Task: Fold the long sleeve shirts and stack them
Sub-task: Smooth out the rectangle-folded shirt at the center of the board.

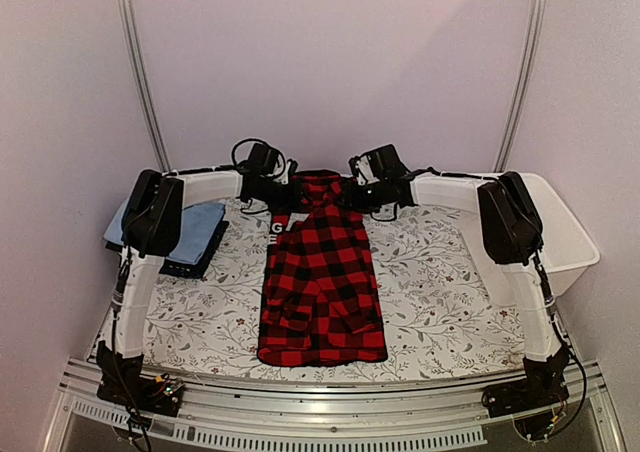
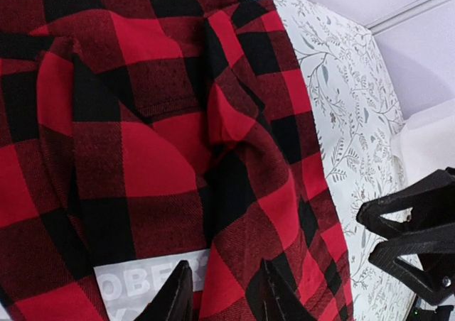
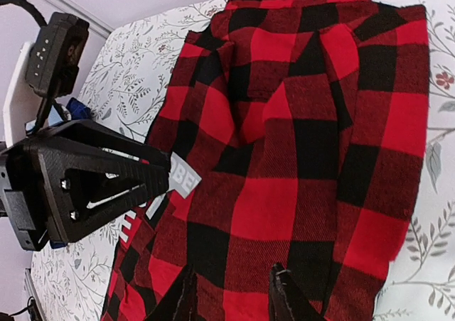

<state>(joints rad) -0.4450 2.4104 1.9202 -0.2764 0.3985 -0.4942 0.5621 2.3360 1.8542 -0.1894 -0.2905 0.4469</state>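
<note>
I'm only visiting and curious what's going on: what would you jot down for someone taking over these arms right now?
Left gripper: part open, empty, above the far end of the flannel shirt.
Right gripper: part open and closing, empty, above the same end, beside it.
Flannel: mid-table, sides folded in, far end lying on the table.
Done: light blue shirt lies folded on the dark navy garment, far left.
Left: finish folding the flannel, then stack it there.

Flannel shirt [image 1: 320, 282] centred on table [image 1: 440, 282], folded shirts [image 1: 190, 232] at left edge, basket [image 1: 565, 237] at right edge
</note>
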